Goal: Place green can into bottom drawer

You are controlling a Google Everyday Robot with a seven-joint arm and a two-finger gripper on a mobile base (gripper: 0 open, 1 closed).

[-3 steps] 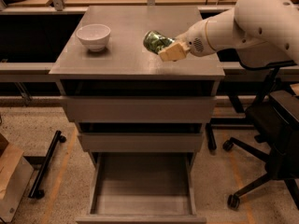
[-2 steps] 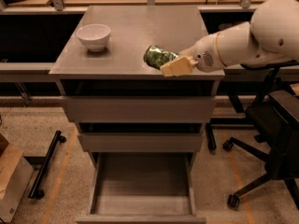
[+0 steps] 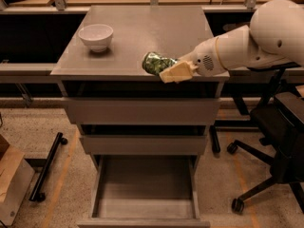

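I hold the green can [image 3: 155, 62] clamped in the gripper [image 3: 167, 71], tipped onto its side. It hangs high above the bottom drawer [image 3: 145, 191] and a little right of the drawer's middle, level with the front edge of the worktop [image 3: 142, 30].

The bottom drawer stands pulled out towards me with its grey floor showing. The two shallower drawers [image 3: 142, 112] above it are pushed in.

To do this well, I judge I should first draw the can forward until it hangs over the open floor of the bottom drawer, clear of those closed fronts. Then I lower it straight down between the drawer's side walls.

A can lying on its side will likely roll, so I want it close to the drawer floor before I let go, not dropped from height.

The white bowl [image 3: 96, 35] sits far above the bottom drawer, back and to the left, well out of my path.
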